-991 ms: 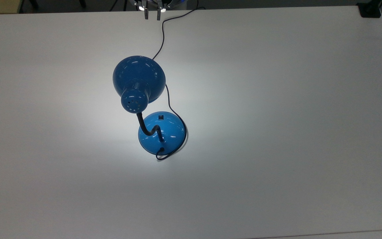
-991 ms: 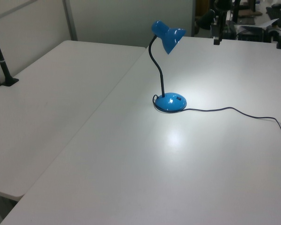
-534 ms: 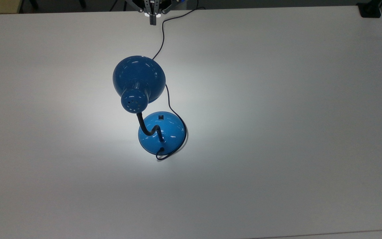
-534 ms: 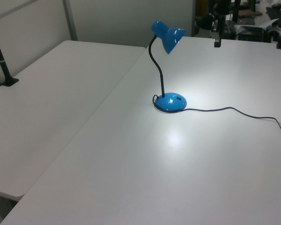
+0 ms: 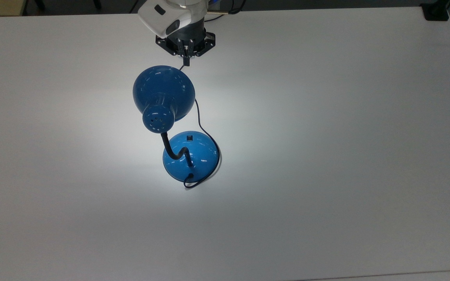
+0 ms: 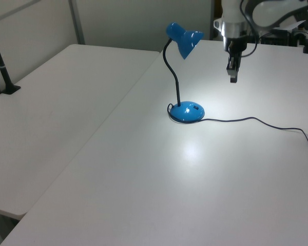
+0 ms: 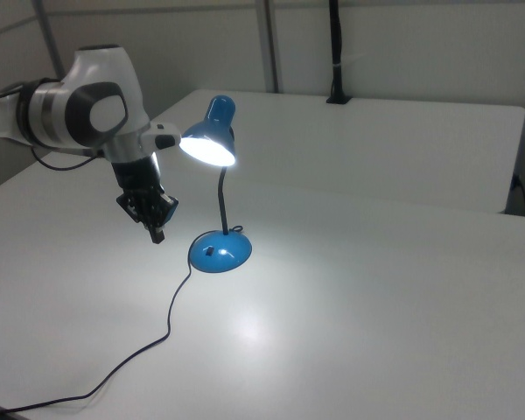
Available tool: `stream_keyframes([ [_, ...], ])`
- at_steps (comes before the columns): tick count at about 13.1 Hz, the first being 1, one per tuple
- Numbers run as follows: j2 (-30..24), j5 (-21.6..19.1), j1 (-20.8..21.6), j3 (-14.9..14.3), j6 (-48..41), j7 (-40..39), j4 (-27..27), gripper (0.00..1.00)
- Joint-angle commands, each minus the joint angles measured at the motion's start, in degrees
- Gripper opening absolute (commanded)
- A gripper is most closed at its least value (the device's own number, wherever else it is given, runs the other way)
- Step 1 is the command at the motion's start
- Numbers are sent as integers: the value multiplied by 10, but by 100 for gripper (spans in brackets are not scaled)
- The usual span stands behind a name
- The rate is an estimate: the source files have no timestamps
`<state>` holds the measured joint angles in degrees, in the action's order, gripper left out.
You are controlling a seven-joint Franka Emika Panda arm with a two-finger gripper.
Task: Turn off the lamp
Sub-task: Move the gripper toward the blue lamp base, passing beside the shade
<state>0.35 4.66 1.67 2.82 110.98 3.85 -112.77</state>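
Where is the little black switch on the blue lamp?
The switch sits on the lamp's round base, on the side toward the gripper in the top view, beside the cord.

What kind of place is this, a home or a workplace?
Probably a lab or office workroom: plain white tables pushed together, a robot arm reaching over one, a lit blue desk lamp standing alone, and equipment clutter behind.

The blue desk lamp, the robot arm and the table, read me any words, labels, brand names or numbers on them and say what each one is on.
None can be read.
Glossy blue dome-shaded desk lamp: plain shade and base, no label.
White and grey robot arm: no lettering to be seen.
Plain white table: no marks.
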Motion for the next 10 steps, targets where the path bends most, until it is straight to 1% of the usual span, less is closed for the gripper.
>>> stream_keyframes([
  [1, 27, -4, -1, -3, 96, 39, -30, 1],
  [2, 45, -3, -3, -3, 129, 48, -33, 1],
  [5, 68, -3, -4, -3, 200, 53, -61, 1],
  [8, 91, -3, -5, -3, 251, 74, -62, 1],
  [10, 119, -2, -6, -3, 299, 92, -60, 1],
])
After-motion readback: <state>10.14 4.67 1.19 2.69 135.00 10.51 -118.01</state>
